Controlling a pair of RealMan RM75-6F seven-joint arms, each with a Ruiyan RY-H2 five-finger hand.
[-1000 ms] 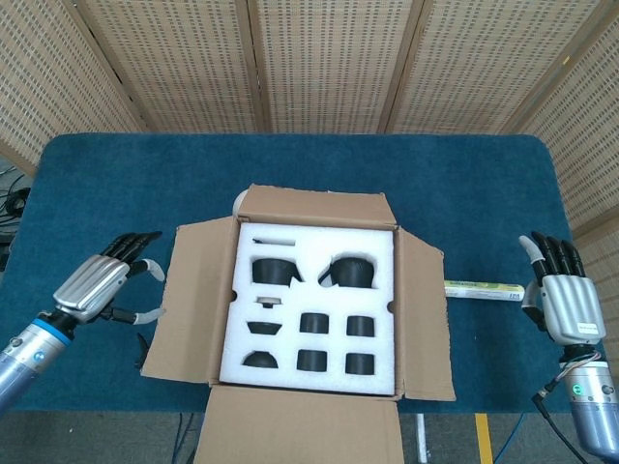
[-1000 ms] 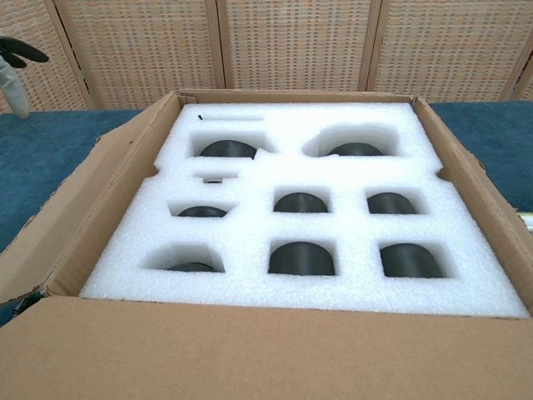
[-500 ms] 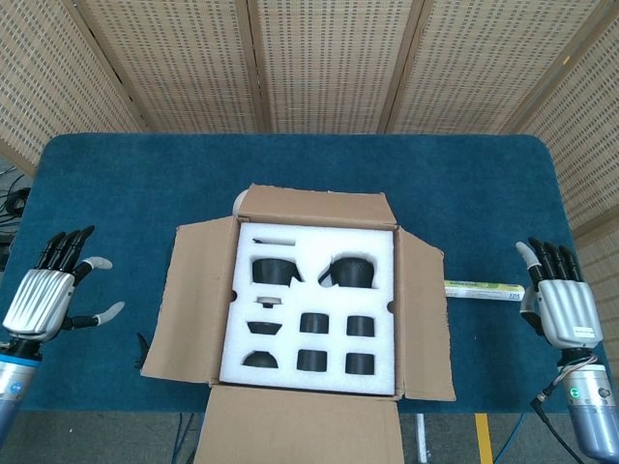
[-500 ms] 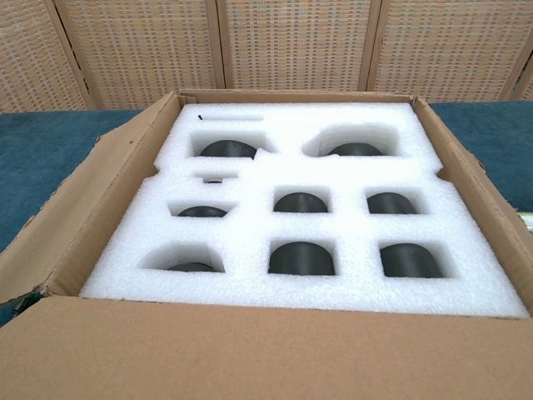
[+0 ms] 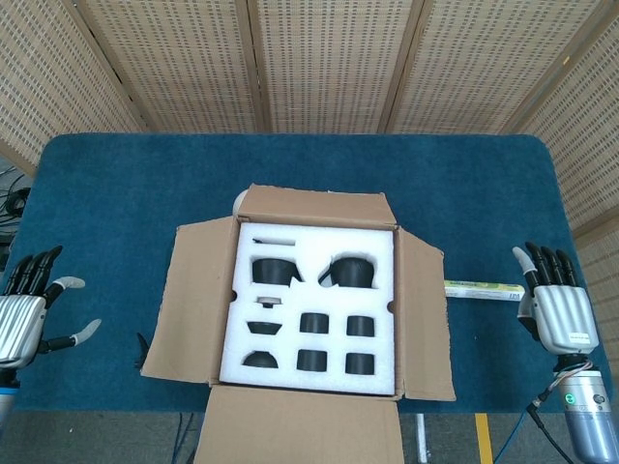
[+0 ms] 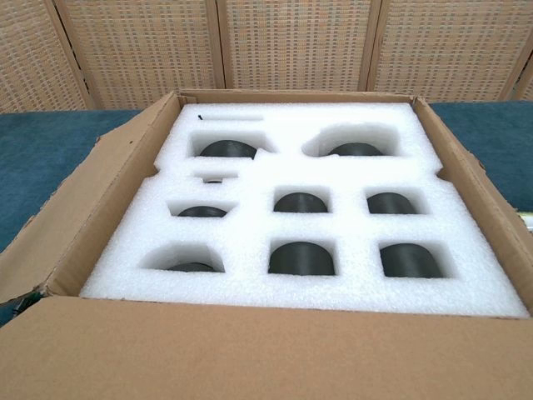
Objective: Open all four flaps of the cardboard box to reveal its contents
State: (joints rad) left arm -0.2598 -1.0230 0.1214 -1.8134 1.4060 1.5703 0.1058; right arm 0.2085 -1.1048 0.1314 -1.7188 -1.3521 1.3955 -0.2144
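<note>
Left hand: at the table's left edge, fingers spread, holding nothing. Box: at table centre, all four flaps folded outward, exposing a white foam insert with dark parts seated in its cut-outs. Pale strip: just right of the box. Right hand: at the right edge, fingers extended, empty.
</note>
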